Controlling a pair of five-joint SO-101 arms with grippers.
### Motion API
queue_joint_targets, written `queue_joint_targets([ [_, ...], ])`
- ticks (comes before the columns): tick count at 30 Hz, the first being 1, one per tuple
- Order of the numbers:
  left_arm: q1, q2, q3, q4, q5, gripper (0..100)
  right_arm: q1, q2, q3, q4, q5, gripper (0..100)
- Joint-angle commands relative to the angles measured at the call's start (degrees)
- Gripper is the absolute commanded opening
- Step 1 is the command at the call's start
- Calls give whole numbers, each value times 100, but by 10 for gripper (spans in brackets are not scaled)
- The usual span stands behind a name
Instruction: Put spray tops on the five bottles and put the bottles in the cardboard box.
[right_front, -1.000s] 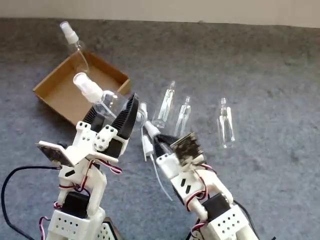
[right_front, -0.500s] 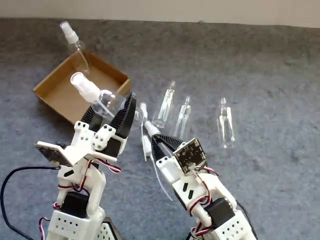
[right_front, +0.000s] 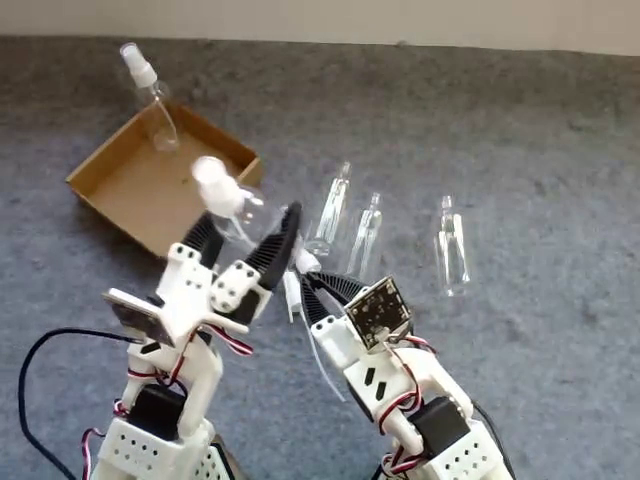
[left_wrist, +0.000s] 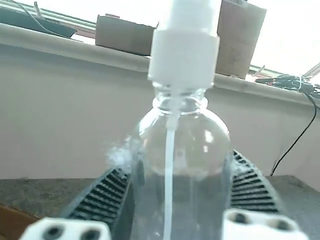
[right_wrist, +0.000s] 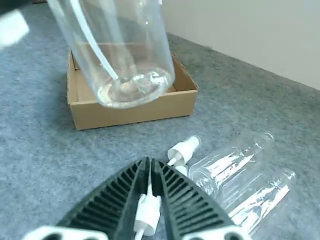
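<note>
My left gripper (right_front: 252, 222) is clamped around the belly of a clear bottle (right_front: 240, 212), one ribbed black finger on each side, as my left wrist view (left_wrist: 177, 175) shows from close up. That bottle (left_wrist: 180, 150) already wears its white spray top (left_wrist: 185, 50), with the dip tube running down inside, and I hold it tilted and clear of the grey worktop (right_front: 520, 150), its spray top (right_front: 212, 178) pointing toward the cardboard box (right_front: 95, 165). It hangs just beside the box's near corner. From my right wrist its round base (right_wrist: 120, 55) shows in the air in front of the box (right_wrist: 125, 112). My right gripper (right_front: 305, 272) sits low next to the left one, its fingers pinched together on nothing; a loose spray top (right_front: 294, 290) lies on the worktop below that gripper (right_wrist: 150, 162). Another spray top (right_wrist: 182, 148) lies on the worktop just ahead of it. A second capped bottle (right_front: 155, 100) rests at the box's far corner, its top sticking out past the rim. An open bottle (right_front: 330, 210) and a second open bottle (right_front: 365, 232) lie side by side on the worktop, with a third open bottle (right_front: 452, 245) lying apart from them.
</note>
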Motion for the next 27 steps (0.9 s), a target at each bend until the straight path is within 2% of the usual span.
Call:
queue_joint_targets([
  [1,101,-75,-347,-149,-264,144,-84,-92,242,13,-62,5],
  [7,101,259,-1068,-105,-273,144,-84,-92,242,13,-62,5],
  [13,145,2316,-1938,-202,-237,144,-84,-92,251,13,-62,5],
  [15,180,2967,-2070,-563,-237,144,-84,-92,251,13,-53,5],
  [21,620,4602,-1912,-2303,-237,144,-75,-92,251,13,-35,5],
  [27,954,5604,-1921,-2857,-229,144,-75,-92,259,13,-44,5],
])
